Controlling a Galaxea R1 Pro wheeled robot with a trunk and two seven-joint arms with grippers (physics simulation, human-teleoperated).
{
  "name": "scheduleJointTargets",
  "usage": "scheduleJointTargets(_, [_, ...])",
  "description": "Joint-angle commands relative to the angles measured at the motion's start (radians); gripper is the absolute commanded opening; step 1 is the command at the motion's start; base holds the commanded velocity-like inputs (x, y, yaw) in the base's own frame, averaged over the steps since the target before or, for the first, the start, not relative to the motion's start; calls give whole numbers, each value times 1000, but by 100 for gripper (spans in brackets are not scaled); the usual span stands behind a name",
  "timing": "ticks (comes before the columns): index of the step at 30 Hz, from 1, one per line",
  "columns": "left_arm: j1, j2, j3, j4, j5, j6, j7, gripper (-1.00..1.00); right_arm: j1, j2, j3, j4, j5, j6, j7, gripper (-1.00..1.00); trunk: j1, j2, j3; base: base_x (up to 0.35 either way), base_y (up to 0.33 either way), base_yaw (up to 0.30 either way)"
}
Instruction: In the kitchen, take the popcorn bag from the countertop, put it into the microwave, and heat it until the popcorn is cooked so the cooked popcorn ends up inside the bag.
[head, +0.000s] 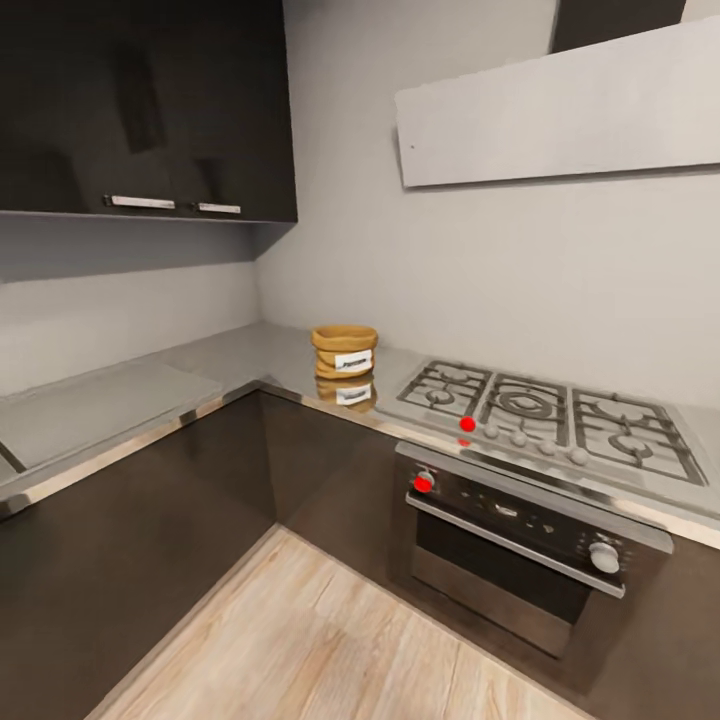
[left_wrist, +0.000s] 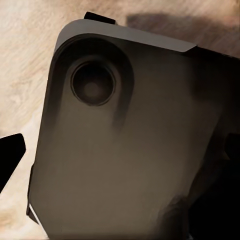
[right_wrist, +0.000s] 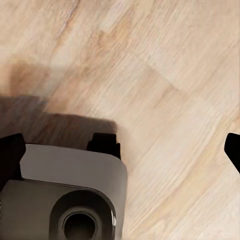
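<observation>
The popcorn bag (head: 343, 352), a mustard-tan sack with a rolled rim and a white label, stands upright on the silver-grey countertop (head: 250, 352) near the corner, left of the hob. Its reflection shows on the slab just in front of it. The microwave is out of view but the popcorn bag is in plain view. In the left wrist view my left gripper (left_wrist: 120, 152) is open, its dark fingertips (left_wrist: 10, 156) far apart over my own grey base. In the right wrist view my right gripper (right_wrist: 122, 150) is open above the pale wood floor (right_wrist: 165, 75), holding nothing.
A steel gas hob (head: 540, 410) with red-marked knobs lies right of the bag, above a black-and-steel oven (head: 520, 560). Dark upper cabinets (head: 150, 100) hang over the left counter run and a grey hood (head: 560, 110) over the hob. Wood floor (head: 330, 640) stretches between me and the cabinets.
</observation>
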Motion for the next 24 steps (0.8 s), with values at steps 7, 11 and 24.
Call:
scheduleJointTargets(7, [0, 0, 4, -2, 9, -6, 9, 100, -1, 0, -8, 3, 9, -4, 2, 100, 1, 0, -1, 292, 214, 0])
scheduleJointTargets(11, [0, 0, 5, -2, 8, -9, 9, 100, -1, -1, -8, 3, 9, -3, 2, 100, 1, 0, -1, 293, 204, 0])
scheduleJointTargets(24, [0, 0, 5, -2, 8, -11, 9, 100, -1, 4, -8, 3, 5, -3, 2, 100, 1, 0, -1, 293, 174, 0])
